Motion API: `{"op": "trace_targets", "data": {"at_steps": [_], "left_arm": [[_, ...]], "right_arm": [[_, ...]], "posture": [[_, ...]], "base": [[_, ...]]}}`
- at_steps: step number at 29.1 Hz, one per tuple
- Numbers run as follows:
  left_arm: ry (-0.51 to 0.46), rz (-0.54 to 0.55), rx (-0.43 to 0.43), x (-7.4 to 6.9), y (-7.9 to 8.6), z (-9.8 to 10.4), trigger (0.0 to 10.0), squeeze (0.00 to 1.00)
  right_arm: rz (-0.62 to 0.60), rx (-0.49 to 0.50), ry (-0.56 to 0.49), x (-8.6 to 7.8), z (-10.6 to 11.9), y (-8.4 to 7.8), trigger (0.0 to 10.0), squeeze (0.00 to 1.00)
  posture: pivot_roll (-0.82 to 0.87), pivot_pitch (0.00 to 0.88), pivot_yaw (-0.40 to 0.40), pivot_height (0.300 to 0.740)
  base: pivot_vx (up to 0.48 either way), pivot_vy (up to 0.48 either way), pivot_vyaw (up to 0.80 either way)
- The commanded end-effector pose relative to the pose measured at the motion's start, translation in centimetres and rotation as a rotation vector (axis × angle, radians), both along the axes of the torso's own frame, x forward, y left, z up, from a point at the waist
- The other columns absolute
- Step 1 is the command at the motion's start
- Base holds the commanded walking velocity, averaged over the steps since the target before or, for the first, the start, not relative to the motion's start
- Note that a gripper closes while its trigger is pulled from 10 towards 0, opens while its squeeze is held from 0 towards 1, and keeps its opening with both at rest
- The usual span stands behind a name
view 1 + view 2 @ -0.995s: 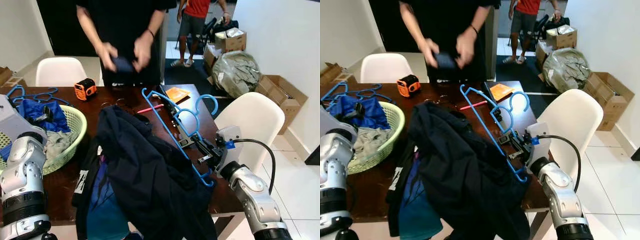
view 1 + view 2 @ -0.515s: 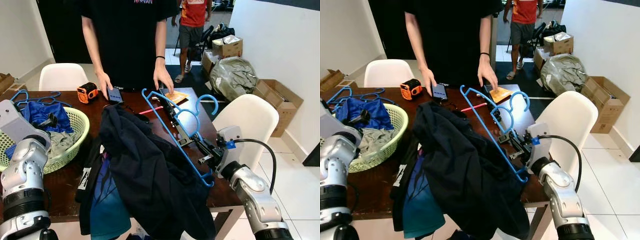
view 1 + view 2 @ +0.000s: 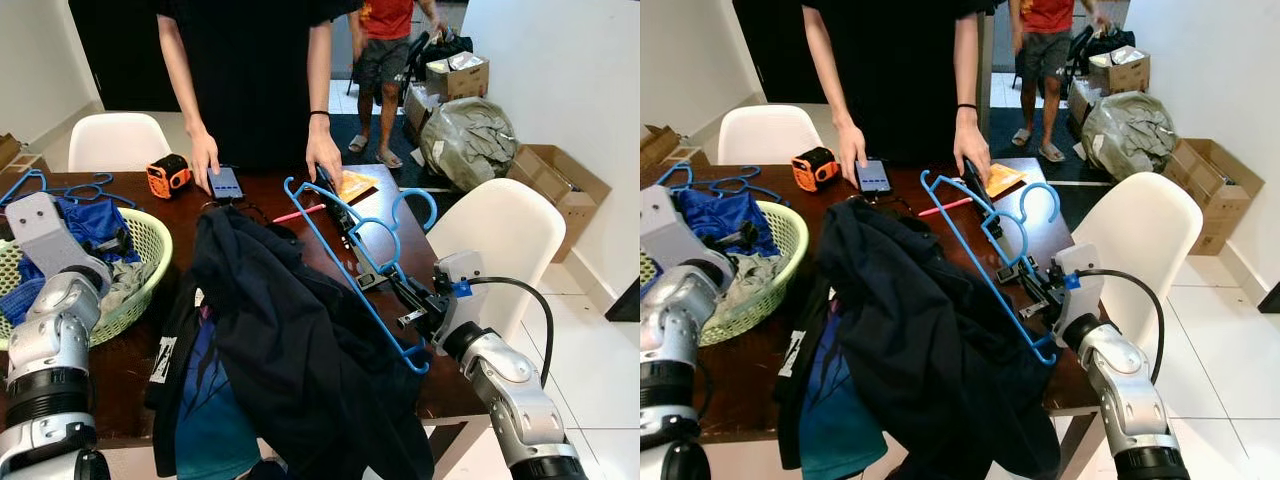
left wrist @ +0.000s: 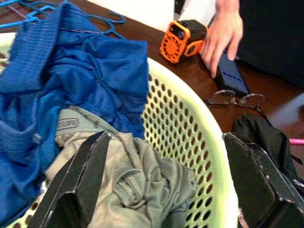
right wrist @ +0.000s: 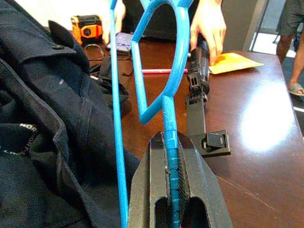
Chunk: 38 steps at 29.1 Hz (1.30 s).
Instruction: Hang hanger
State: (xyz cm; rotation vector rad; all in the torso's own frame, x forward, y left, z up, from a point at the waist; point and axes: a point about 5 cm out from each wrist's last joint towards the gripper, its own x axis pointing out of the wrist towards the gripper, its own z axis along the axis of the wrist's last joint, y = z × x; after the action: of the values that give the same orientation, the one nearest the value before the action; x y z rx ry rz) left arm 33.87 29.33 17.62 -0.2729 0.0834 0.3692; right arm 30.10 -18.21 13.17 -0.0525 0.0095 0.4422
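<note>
My right gripper (image 3: 403,300) (image 5: 170,142) is shut on one sloping shoulder of a blue plastic hanger (image 3: 340,262) (image 5: 172,114), held tilted above the right side of the dark wooden table (image 3: 395,215). One arm of the hanger runs along and over the edge of a dark navy jacket (image 3: 290,340) (image 5: 47,95) that lies heaped over the table's front edge. My left gripper (image 4: 168,180) stands open above a pale green laundry basket (image 3: 152,250) (image 4: 190,133), with nothing between its fingers.
A person stands at the far side with both hands on the table, by a phone (image 3: 224,182) and an orange tape measure (image 3: 167,176). Glasses (image 4: 232,99), a black tool (image 5: 197,95), spare blue hangers (image 3: 70,185), white chairs (image 3: 500,240).
The person has laid the phone and both hands on the table. My left arm has swung a little further over the basket. The right gripper still holds the hanger in place.
</note>
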Motion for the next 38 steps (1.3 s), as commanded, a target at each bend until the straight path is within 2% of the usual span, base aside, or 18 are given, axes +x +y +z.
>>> {"op": "trace_targets", "data": {"at_steps": [1,3,4,5,9,16,21,24,28,38], "left_arm": [[0.059,-0.006,0.038,0.0,0.5,-0.5,10.0,0.0],[0.059,-0.006,0.038,0.0,0.5,-0.5,10.0,0.0],[0.089,0.004,0.034,0.0,1.3,-0.9,10.0,0.0],[0.089,0.004,0.034,0.0,1.3,-0.9,10.0,0.0],[0.102,0.018,-0.011,0.0,1.9,-1.4,10.0,0.0],[0.142,-0.002,-0.063,0.4,1.6,-2.2,10.0,0.0],[0.227,-0.015,-0.132,0.7,1.0,-3.6,10.0,0.0],[0.241,-0.014,-0.132,0.7,1.1,-3.8,10.0,0.0],[0.317,0.029,-0.116,0.4,1.5,-4.5,10.0,0.0],[0.361,0.067,-0.116,0.1,2.1,-4.9,10.0,0.0]], "right_arm": [[-0.001,0.0,-0.001,-0.2,0.1,-0.1,10.0,0.0],[-0.001,0.0,-0.001,-0.2,0.1,-0.1,10.0,0.0],[-0.002,-0.001,-0.001,-0.2,0.1,-0.1,10.0,0.0],[-0.002,-0.001,-0.001,-0.2,0.1,-0.1,10.0,0.0],[-0.004,-0.001,0.0,-0.3,0.1,-0.2,10.0,0.0],[-0.01,-0.005,0.0,-0.4,0.1,-0.3,10.0,0.0],[-0.015,-0.013,0.001,-0.6,0.2,-0.5,10.0,0.0],[-0.015,-0.014,0.002,-0.6,0.2,-0.5,10.0,0.0],[-0.018,-0.016,0.002,-0.6,0.2,-0.6,10.0,0.0],[-0.023,-0.02,0.004,-0.6,0.3,-0.7,10.0,0.0]], "posture": [[-0.05,0.009,-0.004,0.74],[-0.05,0.009,-0.004,0.74],[-0.05,0.01,-0.005,0.74],[-0.05,0.01,-0.005,0.74],[-0.05,0.01,-0.005,0.74],[-0.07,0.011,-0.004,0.74],[-0.08,0.02,-0.005,0.74],[-0.08,0.02,-0.005,0.74],[-0.08,0.023,-0.007,0.74],[-0.08,0.03,-0.007,0.74]], "base": [[0.0,0.0,0.0],[0.0,0.0,0.0],[0.0,0.0,0.0],[0.0,0.0,0.0],[0.0,0.0,0.0],[0.0,0.0,0.0],[0.0,0.0,0.0],[0.0,0.0,0.0],[0.0,0.0,0.0],[0.0,0.0,0.0]]}}
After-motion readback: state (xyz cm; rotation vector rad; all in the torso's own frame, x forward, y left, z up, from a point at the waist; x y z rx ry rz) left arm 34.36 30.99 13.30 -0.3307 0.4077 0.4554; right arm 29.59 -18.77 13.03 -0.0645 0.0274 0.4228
